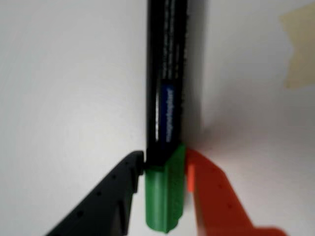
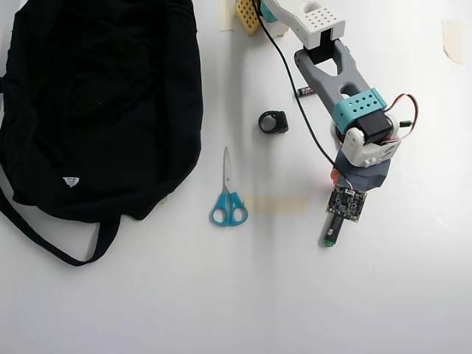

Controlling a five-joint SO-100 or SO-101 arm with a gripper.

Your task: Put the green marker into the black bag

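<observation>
The green marker (image 1: pixel 167 88) fills the middle of the wrist view: a black barrel running up the frame and a bright green cap (image 1: pixel 165 196) at the bottom. My gripper (image 1: pixel 165 164) is shut on it, the black finger (image 1: pixel 115 196) pressing the cap's left side and the orange finger (image 1: pixel 216 196) its right. In the overhead view only the marker's small green end (image 2: pixel 329 237) and a short stretch of its black barrel poke out below the wrist; the rest is hidden under the arm (image 2: pixel 361 140). The black bag (image 2: pixel 96 103) lies far to the left, its strap (image 2: pixel 44 240) trailing toward the front.
Blue-handled scissors (image 2: pixel 228 203) lie between bag and arm. A small black ring-shaped object (image 2: pixel 273 122) sits behind them. A tan tape strip (image 2: pixel 276 205) is stuck to the white table; another tape piece (image 2: pixel 451 40) is at the back right.
</observation>
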